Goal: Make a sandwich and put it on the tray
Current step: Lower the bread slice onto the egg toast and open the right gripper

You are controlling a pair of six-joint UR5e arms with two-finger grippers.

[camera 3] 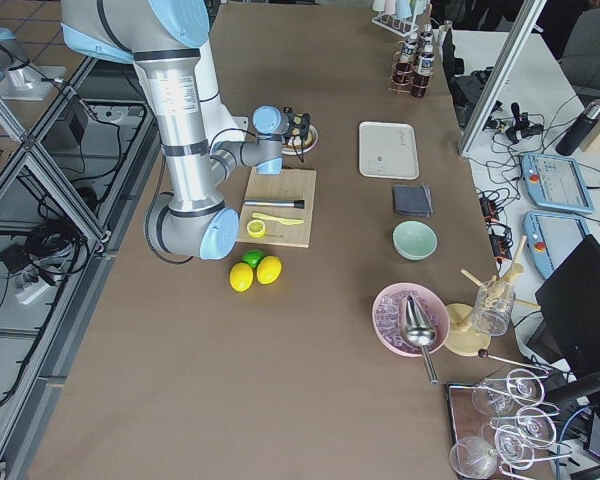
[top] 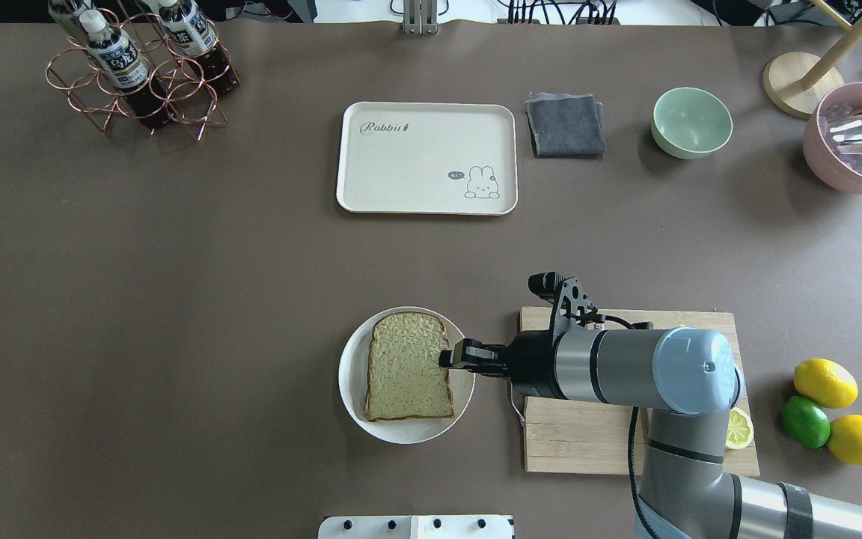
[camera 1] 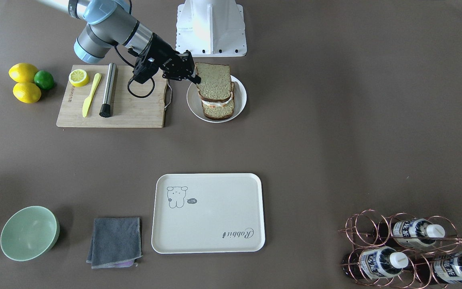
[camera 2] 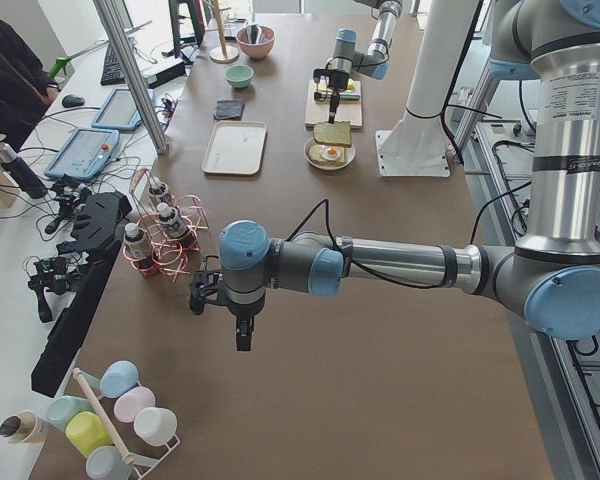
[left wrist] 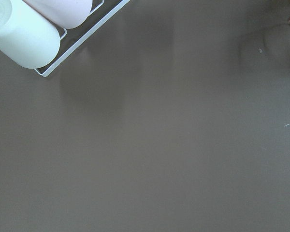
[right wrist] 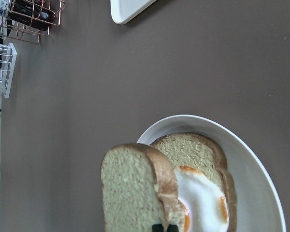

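Gripping top slice (camera 1: 213, 81) with right jaws just above egg (right wrist: 203, 198), not stacked or on tray (camera 1: 223, 200) yet; left jaws empty, can't tell whether open.

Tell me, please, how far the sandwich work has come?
Done: the bottom slice lies on the white plate with the egg on it. In hand: the right pincer grips the top slice by its edge, over the egg, not yet laid flat. Left: lay it down, then move everything to the tray, which holds none of it.
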